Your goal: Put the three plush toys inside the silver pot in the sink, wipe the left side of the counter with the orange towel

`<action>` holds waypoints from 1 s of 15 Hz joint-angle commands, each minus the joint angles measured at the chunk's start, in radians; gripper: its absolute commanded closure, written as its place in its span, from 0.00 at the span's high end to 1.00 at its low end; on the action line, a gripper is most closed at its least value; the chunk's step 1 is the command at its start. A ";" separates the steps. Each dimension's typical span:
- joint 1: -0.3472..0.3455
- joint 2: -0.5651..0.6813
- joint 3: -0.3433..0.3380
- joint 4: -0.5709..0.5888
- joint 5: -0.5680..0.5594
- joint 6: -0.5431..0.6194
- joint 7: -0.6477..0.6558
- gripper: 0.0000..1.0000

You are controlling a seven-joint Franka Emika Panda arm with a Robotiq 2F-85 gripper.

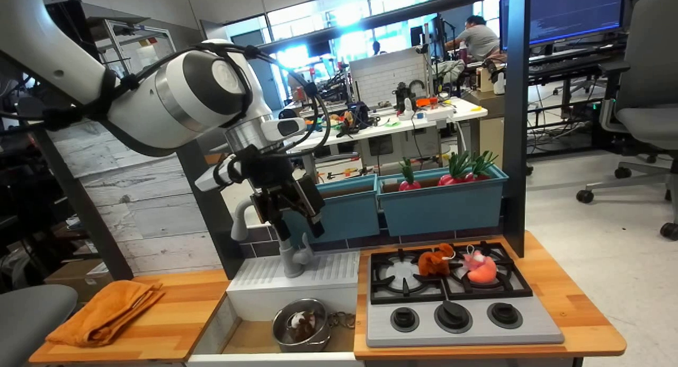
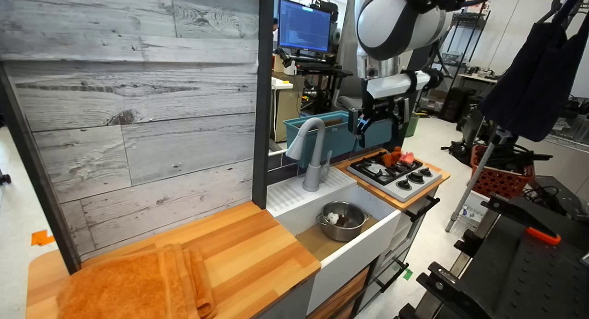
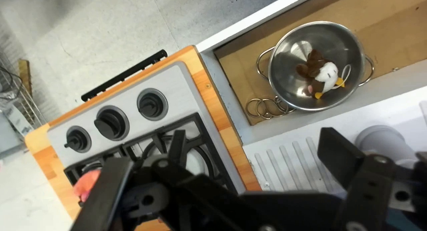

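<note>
A brown-and-white plush toy lies in the silver pot, which stands on the bottom of the sink. On the stovetop rest the other two plush toys: a rusty orange one and a pink-coral one, side by side. The orange towel is folded on the counter, left of the sink in an exterior view. My gripper hangs above the sink's back ledge, near the faucet. In the wrist view the gripper has its fingers wide apart, with nothing between them.
The grey faucet rises behind the sink, close to the gripper. Teal planters hang behind the stove, one with radishes. Metal rings lie beside the pot. Dark upright posts frame the unit.
</note>
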 commanded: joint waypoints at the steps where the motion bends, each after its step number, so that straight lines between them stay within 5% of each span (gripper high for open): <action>1: -0.093 0.002 0.067 0.035 -0.002 0.040 -0.221 1.00; 5: -0.182 -0.008 0.162 0.085 0.039 -0.005 -0.461 1.00; 6: -0.141 0.003 0.108 0.060 0.007 0.025 -0.359 1.00; 9: -0.168 0.001 0.141 0.080 0.020 0.016 -0.427 1.00; 11: -0.109 0.039 0.057 0.079 -0.054 0.108 -0.302 1.00; 15: -0.100 0.186 -0.063 0.187 -0.086 0.179 -0.128 1.00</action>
